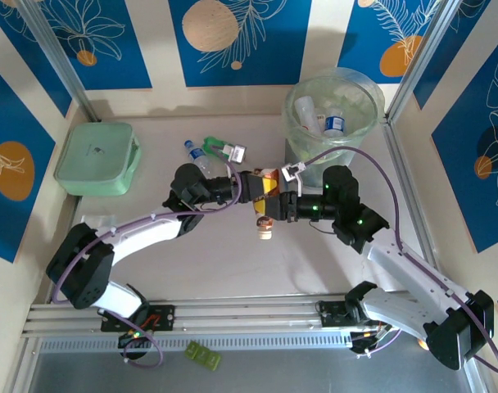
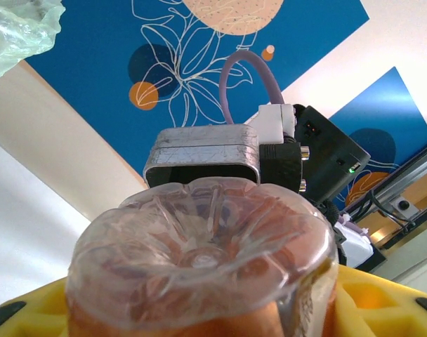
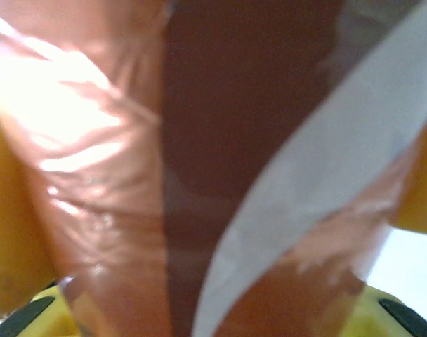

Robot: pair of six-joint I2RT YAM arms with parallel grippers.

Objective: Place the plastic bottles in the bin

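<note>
A brown-labelled bottle (image 2: 199, 253), judged light, slick and easily crumpled, is clamped across its body by the jaws of left gripper (image 1: 258, 187) and right gripper (image 1: 281, 203), midway across the worktop (image 1: 233, 274).

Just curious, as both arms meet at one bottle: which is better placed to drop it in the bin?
Right, probably: both grip the bottle, but the right gripper is nearer the bin, far right.

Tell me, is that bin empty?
No, partly filled: a few bottles lie inside the bin, seen through its open top.
</note>
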